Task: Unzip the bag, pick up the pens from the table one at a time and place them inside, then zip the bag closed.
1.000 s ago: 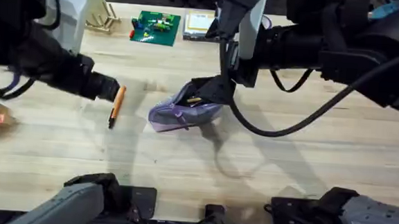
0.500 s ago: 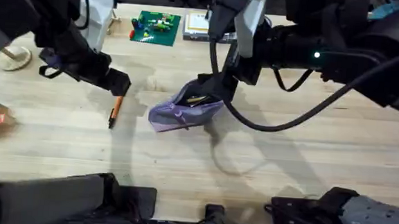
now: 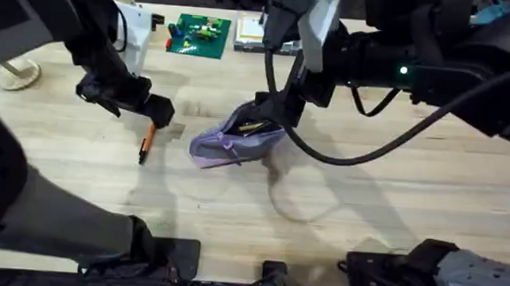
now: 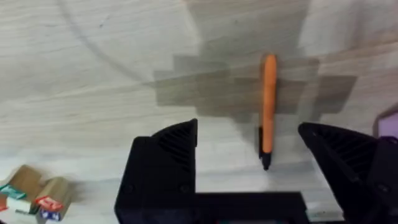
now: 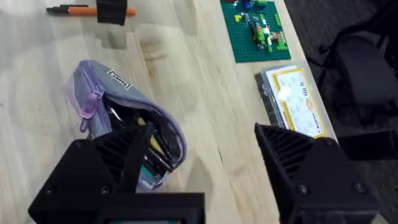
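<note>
From overhead I see the soft lavender-purple pencil pouch (image 3: 236, 140) lying near the middle of the light wooden butcher-block table (image 3: 367, 203), its zipper open and dark contents showing at the mouth. My right gripper (image 3: 273, 111) sits at the pouch's far, open end; I cannot tell from here how its fingers stand. The slim orange pen with a black tip (image 3: 147, 142) lies on the table well to the left of the pouch, and my left gripper (image 3: 158, 110) hangs just over the pen's far end.

Through the left wrist camera, the orange pen (image 4: 267, 121) lies flat on the wood between my two black fingers (image 4: 165, 155), which are spread wide apart and not touching it.

Through the right wrist camera, the pouch (image 5: 127, 134) gapes open, one of my black fingers (image 5: 93, 168) at its mouth and the other well off to the side, so the jaws are apart. Beyond the pouch, the orange pen (image 5: 74, 10) lies under the left gripper (image 5: 113, 11).
</note>
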Controlling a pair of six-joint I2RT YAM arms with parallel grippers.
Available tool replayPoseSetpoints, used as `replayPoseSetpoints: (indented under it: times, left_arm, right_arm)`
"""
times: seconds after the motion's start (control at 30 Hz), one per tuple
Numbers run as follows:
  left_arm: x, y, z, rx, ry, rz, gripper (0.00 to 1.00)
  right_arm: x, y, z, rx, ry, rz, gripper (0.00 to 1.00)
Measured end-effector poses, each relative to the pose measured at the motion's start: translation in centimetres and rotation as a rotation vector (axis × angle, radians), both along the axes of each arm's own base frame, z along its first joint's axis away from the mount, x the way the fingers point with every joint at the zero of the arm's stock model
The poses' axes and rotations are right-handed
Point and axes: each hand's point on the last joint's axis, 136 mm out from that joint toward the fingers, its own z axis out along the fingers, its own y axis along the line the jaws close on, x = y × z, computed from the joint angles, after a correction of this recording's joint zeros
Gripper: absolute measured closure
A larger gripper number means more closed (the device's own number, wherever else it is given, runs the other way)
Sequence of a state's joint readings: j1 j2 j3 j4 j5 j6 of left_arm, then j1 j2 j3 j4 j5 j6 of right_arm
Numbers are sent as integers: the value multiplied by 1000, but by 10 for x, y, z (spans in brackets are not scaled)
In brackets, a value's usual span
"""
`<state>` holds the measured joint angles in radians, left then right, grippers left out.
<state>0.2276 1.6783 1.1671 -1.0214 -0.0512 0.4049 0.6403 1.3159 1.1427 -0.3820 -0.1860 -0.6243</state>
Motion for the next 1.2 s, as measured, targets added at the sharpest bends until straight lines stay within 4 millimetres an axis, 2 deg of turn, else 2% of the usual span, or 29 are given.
replayPoseSetpoints:
  times: [0.23, 0.5, 0.53, 0.6, 0.7, 0.9, 0.97, 1.03, 1.13, 1.2]
  left_arm:
    - [4, 0, -23, -15, 41, 1, 6]
    - [9, 0, -28, -15, 13, 1, 4]
    - [9, 0, -28, -18, 10, 1, 26]
    - [8, -3, -29, -32, 10, 3, 119]
    - [8, -5, -30, -40, 7, 6, 172]
    - [8, -6, -30, -46, 5, 19, 360]
    - [8, -5, -30, -44, 3, 23, 470]
    - [9, -4, -30, -37, 1, 27, 676]
    - [10, 3, -30, -6, -2, 33, 928]
    - [10, 4, -29, -3, -3, 37, 951]
  right_arm:
    - [0, 0, 0, -2, -1, -3, 3]
    - [1, -1, 0, -3, -2, -5, 3]
    - [1, -1, 0, -3, -2, -5, 3]
    - [1, -1, 0, -3, -2, -5, 3]
    - [1, -1, 0, -3, -2, -5, 3]
    - [1, -1, 0, -3, -2, -5, 3]
    - [1, -1, 0, -3, -2, -5, 3]
    - [1, -1, 0, -3, -2, -5, 3]
    - [1, -1, 0, -3, -2, -5, 3]
    - [1, -1, 0, -3, -2, -5, 3]
